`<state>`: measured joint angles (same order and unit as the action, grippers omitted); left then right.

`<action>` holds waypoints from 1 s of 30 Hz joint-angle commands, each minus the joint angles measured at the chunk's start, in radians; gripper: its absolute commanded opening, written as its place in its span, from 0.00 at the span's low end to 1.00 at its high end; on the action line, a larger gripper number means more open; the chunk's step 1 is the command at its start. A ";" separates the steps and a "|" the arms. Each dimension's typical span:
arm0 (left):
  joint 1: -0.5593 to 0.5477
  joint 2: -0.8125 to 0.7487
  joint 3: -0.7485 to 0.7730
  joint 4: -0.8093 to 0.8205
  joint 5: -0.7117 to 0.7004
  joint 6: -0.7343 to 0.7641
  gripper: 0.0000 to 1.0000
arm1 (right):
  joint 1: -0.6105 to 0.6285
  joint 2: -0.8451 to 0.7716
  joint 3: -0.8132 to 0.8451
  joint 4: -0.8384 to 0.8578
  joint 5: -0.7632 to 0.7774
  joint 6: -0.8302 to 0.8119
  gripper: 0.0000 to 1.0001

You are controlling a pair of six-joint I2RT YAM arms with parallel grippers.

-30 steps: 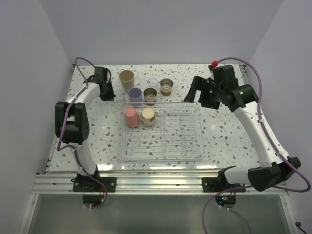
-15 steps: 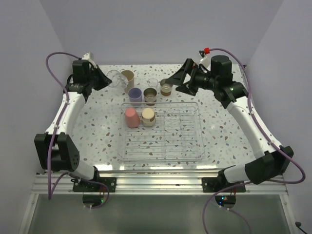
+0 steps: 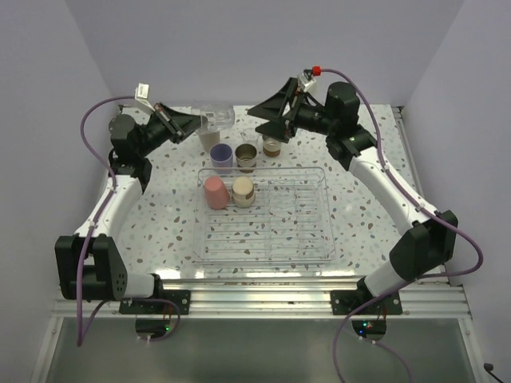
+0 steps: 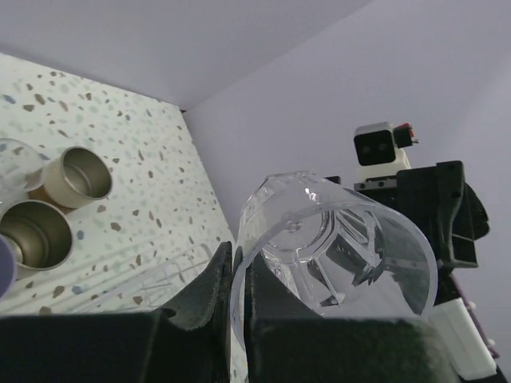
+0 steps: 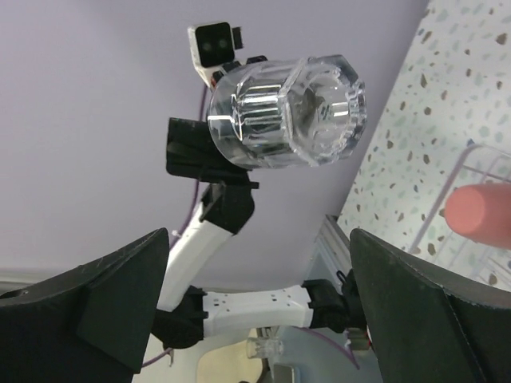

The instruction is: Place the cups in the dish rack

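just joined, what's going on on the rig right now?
The left gripper holds a clear cup in the air above the back of the table, tipped on its side. The right gripper is open and faces that cup without touching it, possibly for a handover. The dish rack has a coral-pink cup and a tan-topped cup in its far-left corner. A lavender cup and a steel cup stand on the table behind it.
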<state>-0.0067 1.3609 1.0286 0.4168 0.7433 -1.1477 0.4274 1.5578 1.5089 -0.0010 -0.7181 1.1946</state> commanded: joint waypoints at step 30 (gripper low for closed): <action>-0.176 -0.014 -0.042 0.347 -0.010 -0.196 0.05 | 0.083 0.016 -0.022 0.234 0.020 0.109 0.35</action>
<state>-0.1795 1.3609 0.9916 0.7071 0.7650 -1.3712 0.5076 1.6165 1.5085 0.2314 -0.7128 1.3128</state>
